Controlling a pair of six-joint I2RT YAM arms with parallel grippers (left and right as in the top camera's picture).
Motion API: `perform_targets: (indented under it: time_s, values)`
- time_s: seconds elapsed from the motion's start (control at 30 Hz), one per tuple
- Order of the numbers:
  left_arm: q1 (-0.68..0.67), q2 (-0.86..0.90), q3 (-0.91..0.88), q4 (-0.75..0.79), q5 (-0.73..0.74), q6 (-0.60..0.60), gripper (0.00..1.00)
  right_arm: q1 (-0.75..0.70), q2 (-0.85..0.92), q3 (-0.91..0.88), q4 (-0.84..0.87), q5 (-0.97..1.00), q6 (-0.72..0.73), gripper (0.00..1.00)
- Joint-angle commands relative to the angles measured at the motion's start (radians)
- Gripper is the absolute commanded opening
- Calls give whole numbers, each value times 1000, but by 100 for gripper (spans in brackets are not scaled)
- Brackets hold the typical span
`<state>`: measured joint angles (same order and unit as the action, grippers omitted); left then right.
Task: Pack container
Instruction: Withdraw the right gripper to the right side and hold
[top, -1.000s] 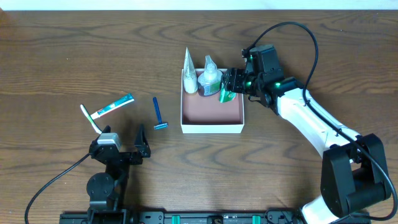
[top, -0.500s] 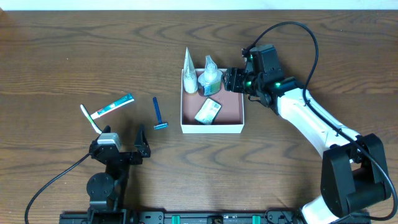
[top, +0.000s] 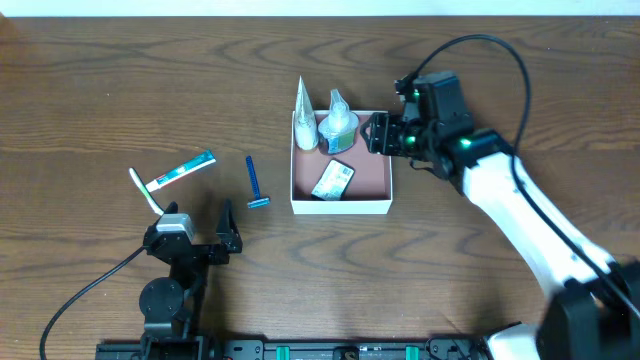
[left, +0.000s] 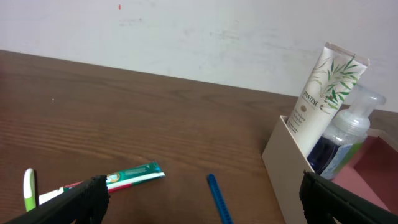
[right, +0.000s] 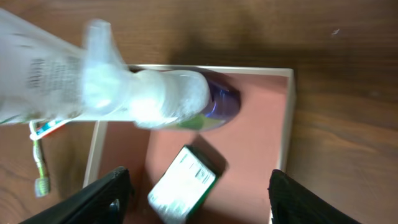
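Note:
The container (top: 340, 205) is a square white box with a reddish-brown inside, at the table's middle; it also shows in the right wrist view (right: 287, 124) and the left wrist view (left: 283, 158). In it stand a white tube (top: 304, 103) and a clear pump bottle (top: 337, 125), and a small green-and-white packet (top: 332, 180) lies flat on its floor. My right gripper (top: 380, 133) is open and empty above the box's right rear edge. My left gripper (top: 200, 240) is open and empty near the front left, apart from a blue razor (top: 256, 183), a toothpaste tube (top: 182, 171) and a toothbrush (top: 144, 188).
The razor (left: 217, 199), toothpaste tube (left: 134, 176) and toothbrush (left: 28, 190) lie on the wood table in front of my left gripper. A white wall stands behind the table.
The right gripper let go of the green-and-white packet, which dropped flat onto the box floor. The right gripper then drew back slightly to the right. The left arm has not moved.

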<state>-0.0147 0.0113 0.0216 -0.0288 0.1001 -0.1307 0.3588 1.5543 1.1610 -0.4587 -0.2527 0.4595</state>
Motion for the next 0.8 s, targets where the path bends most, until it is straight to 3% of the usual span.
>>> perform_targets:
  time_s: [0.0,0.2,0.37,0.5,0.77]
  values:
    - [5,-1,-18,-34,12,2,98,-7,-101,10,-53,115,-29,76]
    - [5,-1,-18,-34,12,2,98,-158,-246,10,-191,258,34,83]
    - [5,-1,-18,-34,12,2,98,-341,-316,10,-286,369,34,99]
    - [5,-1,-18,-34,12,2,98,-461,-322,10,-327,395,34,99]
    - [5,-1,-18,-34,12,2,98,-562,-319,10,-376,421,34,99]
